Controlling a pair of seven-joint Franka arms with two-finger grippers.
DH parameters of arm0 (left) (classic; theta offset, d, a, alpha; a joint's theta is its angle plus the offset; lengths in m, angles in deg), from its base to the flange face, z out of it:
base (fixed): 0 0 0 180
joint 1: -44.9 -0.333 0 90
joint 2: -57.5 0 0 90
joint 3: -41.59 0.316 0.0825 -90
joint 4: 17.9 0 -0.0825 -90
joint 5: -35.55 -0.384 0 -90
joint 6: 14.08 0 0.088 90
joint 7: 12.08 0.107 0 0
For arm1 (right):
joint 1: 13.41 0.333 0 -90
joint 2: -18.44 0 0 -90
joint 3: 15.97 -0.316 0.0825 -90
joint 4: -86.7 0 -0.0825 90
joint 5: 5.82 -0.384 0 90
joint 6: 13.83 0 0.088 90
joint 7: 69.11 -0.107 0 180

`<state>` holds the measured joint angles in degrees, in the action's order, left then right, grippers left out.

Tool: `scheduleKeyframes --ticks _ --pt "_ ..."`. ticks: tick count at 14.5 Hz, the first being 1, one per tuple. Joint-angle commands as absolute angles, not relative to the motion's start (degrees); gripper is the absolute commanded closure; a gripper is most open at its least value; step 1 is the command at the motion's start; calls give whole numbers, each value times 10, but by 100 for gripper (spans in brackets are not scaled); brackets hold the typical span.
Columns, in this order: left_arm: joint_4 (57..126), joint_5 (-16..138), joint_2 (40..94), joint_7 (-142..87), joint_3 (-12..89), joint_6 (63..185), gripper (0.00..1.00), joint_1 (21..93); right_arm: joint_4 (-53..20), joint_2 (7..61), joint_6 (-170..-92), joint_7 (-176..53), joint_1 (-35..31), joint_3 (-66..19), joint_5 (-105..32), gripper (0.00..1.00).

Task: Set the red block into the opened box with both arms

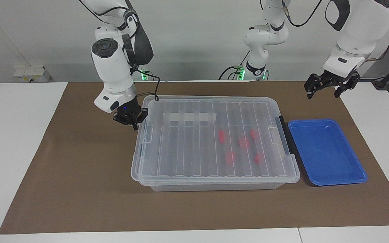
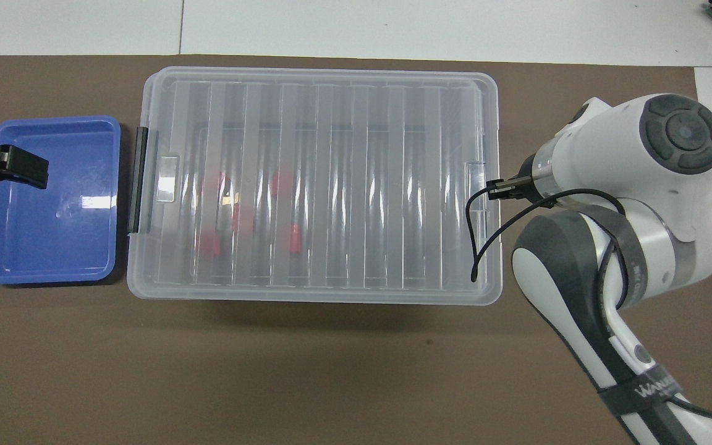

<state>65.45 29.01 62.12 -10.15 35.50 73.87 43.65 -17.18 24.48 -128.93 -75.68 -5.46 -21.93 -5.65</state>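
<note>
The clear box (image 1: 187,148) (image 2: 362,185) stands mid-table with its ribbed lid lying on it. Several red blocks (image 1: 244,142) (image 2: 242,217) show through the lid, inside the box toward the left arm's end. My right gripper (image 1: 134,126) (image 2: 495,190) is shut and low, its tips right at the lid's end edge at the right arm's end, by the clear clip; nothing shows between them. My left gripper (image 1: 322,94) (image 2: 21,168) hangs open and empty, raised over the blue tray.
A shallow blue tray (image 1: 322,152) (image 2: 53,247) lies beside the box's dark grey latch (image 1: 284,135) at the left arm's end. A brown mat (image 1: 79,168) covers the table. A black cable (image 2: 476,241) from the right arm hangs over the lid's corner.
</note>
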Motion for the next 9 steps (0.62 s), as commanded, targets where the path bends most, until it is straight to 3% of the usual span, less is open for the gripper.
scheduleKeyframes --ticks 1,5,6,7,8,9 --pt "666 302 611 -96 356 735 0 431 -178 218 -1254 -757 -73 -219 -71 100" --pt "666 301 611 -97 356 735 0 431 -183 191 -1216 -783 -109 -218 -70 100" --pt "666 302 611 -96 356 736 0 431 -184 184 -1208 -784 -121 -217 -70 92" --pt "666 301 611 -96 356 735 0 431 -183 180 -1197 -787 -135 -217 -70 30" --pt "666 302 611 -97 356 735 0 431 -180 176 -1192 -792 -145 -217 -70 0" --pt "666 301 611 -96 356 735 0 431 -177 174 -1190 -790 -150 -214 -68 0"
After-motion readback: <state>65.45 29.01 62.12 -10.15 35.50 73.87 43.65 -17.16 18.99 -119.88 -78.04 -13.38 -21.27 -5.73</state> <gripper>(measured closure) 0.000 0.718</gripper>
